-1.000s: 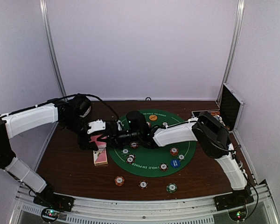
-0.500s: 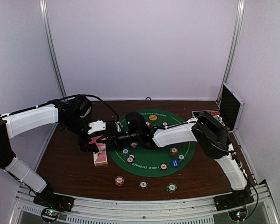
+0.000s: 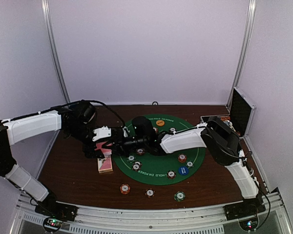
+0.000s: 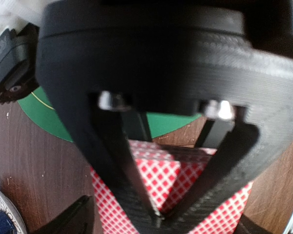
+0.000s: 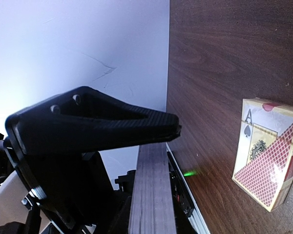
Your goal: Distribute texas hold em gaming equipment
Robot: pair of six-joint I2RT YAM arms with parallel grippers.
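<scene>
My left gripper hangs just above the red-checked card deck at the left edge of the green mat. In the left wrist view its jaws are open over the deck. My right gripper reaches left across the mat to right beside the left one. It looks shut on the deck. The deck's box shows an ace of spades. Striped chips, a blue disc and an orange disc lie on the mat.
Three chips lie on the brown table in front of the mat. The open chip case stands at the back right. A patterned plate shows at the lower left of the left wrist view.
The left arm's wrist has shifted slightly. The grippers, the deck and the chips stay where they were.
</scene>
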